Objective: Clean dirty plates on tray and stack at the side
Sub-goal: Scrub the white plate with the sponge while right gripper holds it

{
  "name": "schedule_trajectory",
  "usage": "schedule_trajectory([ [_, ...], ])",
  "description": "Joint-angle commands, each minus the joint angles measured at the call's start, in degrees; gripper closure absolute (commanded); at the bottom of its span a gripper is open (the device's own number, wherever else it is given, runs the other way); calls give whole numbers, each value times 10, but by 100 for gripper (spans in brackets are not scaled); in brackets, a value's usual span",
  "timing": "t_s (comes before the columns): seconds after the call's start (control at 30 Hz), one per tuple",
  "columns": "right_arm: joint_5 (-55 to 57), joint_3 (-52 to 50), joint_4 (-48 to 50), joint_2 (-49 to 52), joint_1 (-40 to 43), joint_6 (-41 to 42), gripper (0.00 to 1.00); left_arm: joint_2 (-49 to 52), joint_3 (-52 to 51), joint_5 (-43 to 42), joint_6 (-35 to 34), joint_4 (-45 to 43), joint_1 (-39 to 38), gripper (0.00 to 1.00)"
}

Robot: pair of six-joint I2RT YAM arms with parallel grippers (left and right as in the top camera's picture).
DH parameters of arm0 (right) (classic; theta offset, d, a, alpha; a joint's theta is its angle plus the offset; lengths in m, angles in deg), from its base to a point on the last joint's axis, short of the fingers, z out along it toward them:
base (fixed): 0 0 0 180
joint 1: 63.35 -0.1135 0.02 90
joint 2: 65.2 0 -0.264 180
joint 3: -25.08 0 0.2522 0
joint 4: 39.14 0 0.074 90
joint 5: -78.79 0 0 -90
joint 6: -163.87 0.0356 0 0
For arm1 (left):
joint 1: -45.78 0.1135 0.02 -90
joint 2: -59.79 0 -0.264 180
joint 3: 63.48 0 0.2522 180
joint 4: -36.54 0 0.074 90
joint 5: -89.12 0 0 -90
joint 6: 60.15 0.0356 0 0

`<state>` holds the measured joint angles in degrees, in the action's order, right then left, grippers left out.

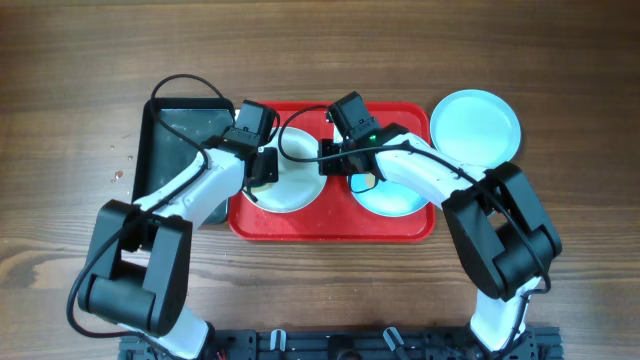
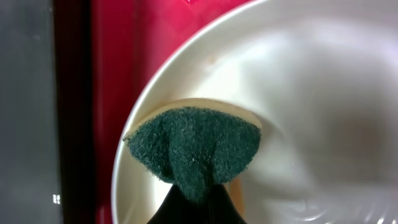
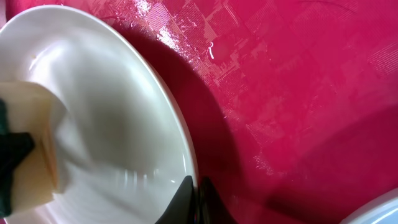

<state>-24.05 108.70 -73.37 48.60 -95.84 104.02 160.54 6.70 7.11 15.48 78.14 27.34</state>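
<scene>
Left pincer (image 2: 194, 206) is gripping the sponge (image 2: 193, 149), pressing its yellow face onto the white plate (image 2: 311, 93) near the plate's left rim. That plate is sitting on the left half of the tray (image 2: 124, 62). Right pincer (image 3: 196, 200) is closed, with its tips resting right at the plate's opposite rim. I am not managing to tell whether the rim is pinched between them or only being pushed on.

One turquoise plate (image 1: 398, 202) is lying on the tray's right half, partly under the right arm. The second turquoise plate (image 1: 478, 125) is resting off the tray on the bench (image 1: 60, 100), upper right.

Risks I am watching:
- If the right pincer is only touching the rim, scrubbing strokes may be sliding the white plate across the glossy tray, or spinning it.
- If the rim is pinched, downward sponge pressure near the far edge could be levering the plate up and tipping it.
- The sponge is sitting close to the rim, so an outward stroke could run it off onto the tray.
- The two arms are working close together over one plate, so a wide stroke risks them clashing.
- The right arm is hanging just over the turquoise plate and could nudge it.
</scene>
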Motion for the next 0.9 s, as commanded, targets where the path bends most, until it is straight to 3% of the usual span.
schedule_trajectory([
  [0.0,0,-2,2,12,-2,-3,96,35,-12,-20,-11,-3,-1,96],
  [0.07,-13,-2,1,12,-2,-4,96,63,-12,-37,-11,-12,-1,96],
  [0.3,-27,-2,1,12,-3,-16,96,89,-12,-245,-9,-26,-1,96],
  [0.5,-27,-2,1,12,-3,-16,96,85,-9,-327,-9,-50,-1,96],
  [0.6,-26,-2,1,12,-3,-16,96,40,16,-305,-9,-30,0,96],
  [0.73,-26,-2,1,12,-3,-16,96,-89,30,-133,-9,5,0,96],
  [0.8,-26,-2,1,12,-3,-16,96,-115,30,-46,-9,40,0,96],
  [0.87,-26,-2,1,12,-3,-16,96,-109,26,-10,-9,62,0,96],
])
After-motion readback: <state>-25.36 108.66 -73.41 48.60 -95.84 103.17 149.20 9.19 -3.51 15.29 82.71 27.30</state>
